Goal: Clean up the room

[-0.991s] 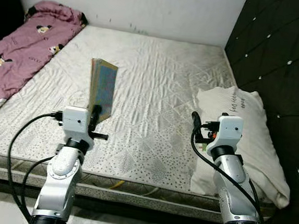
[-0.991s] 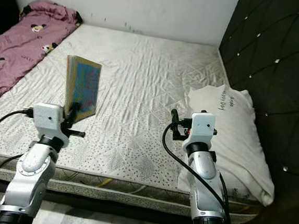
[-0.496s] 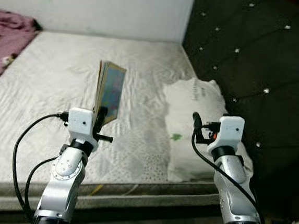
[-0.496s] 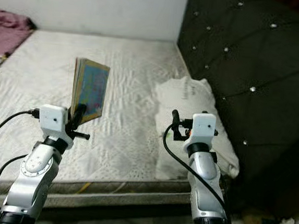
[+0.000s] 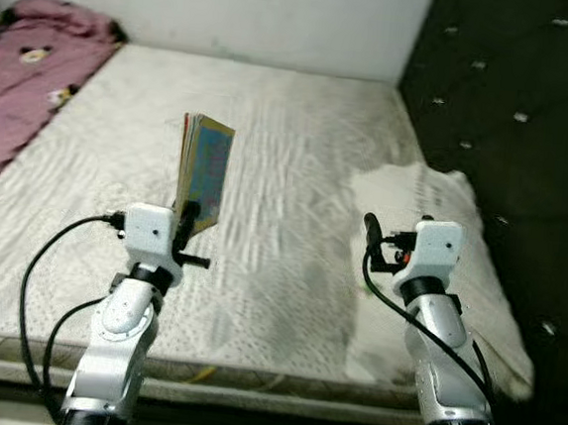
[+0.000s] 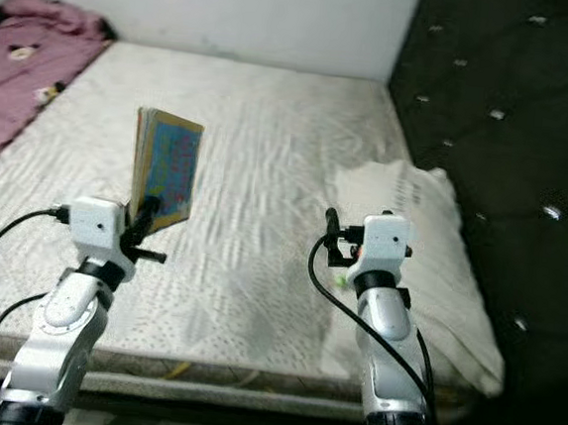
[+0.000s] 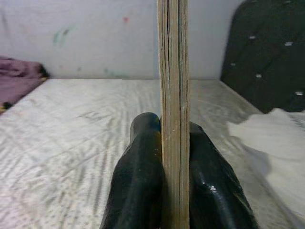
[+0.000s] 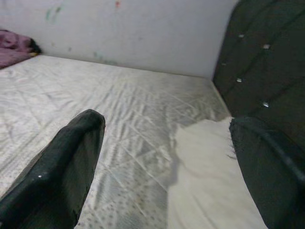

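Observation:
A thin book with a blue cover point(image 5: 206, 172) stands upright above the mattress, and my left gripper point(image 5: 185, 216) is shut on its lower edge. In the left wrist view the two black fingers point(image 7: 143, 176) press both sides of the book's page edge point(image 7: 173, 95). My right gripper point(image 5: 370, 225) is held out over the right part of the bed, near the pillow. Its two black fingers point(image 8: 62, 167) stand wide apart in the right wrist view, with nothing between them.
A bare white mattress point(image 5: 290, 143) fills the space ahead, its front edge close to me. A white pillow point(image 5: 433, 211) lies on its right side against a dark tufted headboard point(image 5: 512, 113). A purple patterned blanket point(image 5: 22, 80) lies at the far left. A white wall runs behind.
The camera has swung back to the left, so more of the purple blanket is in view again and the headboard takes less room. Both arms hold the same pose, and the book stays clamped.

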